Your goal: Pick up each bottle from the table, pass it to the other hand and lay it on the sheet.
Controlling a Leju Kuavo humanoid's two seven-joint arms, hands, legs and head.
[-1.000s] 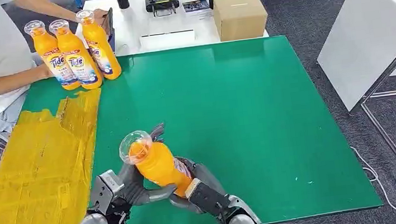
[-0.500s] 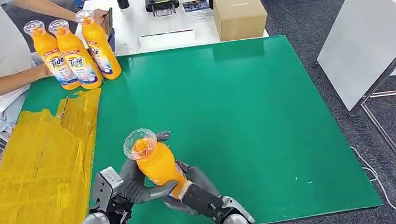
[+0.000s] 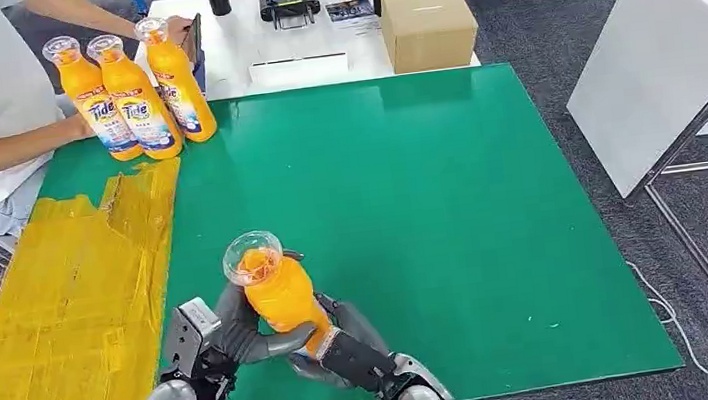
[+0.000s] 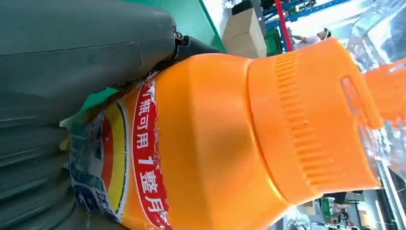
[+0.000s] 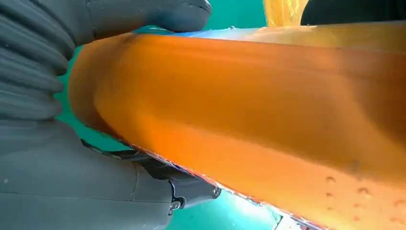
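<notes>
Orange plastic fills the space between both hands: the held bottle [image 3: 278, 291] stands nearly upright above the near edge of the green bench [image 3: 452, 209], its clear cap uppermost. The left hand [image 3: 234, 329] has its fingers wrapped around the bottle's middle from the left, and the left wrist view shows the thumb pressed against the labelled body [image 4: 201, 143]. The right hand [image 3: 332, 348] has its fingers closed on the bottle's lower part from the right; in the right wrist view its grey fingers [image 5: 33, 72] curl over the orange body [image 5: 249, 110]. The yellow sheet [image 3: 61, 314] lies on the bench's left side, just beside the left hand. Three more bottles [image 3: 132, 94] stand upright together at the far left corner, where a person's arm [image 3: 3, 154] reaches them. A cardboard box [image 3: 428, 25] sits on the white table beyond.
</notes>
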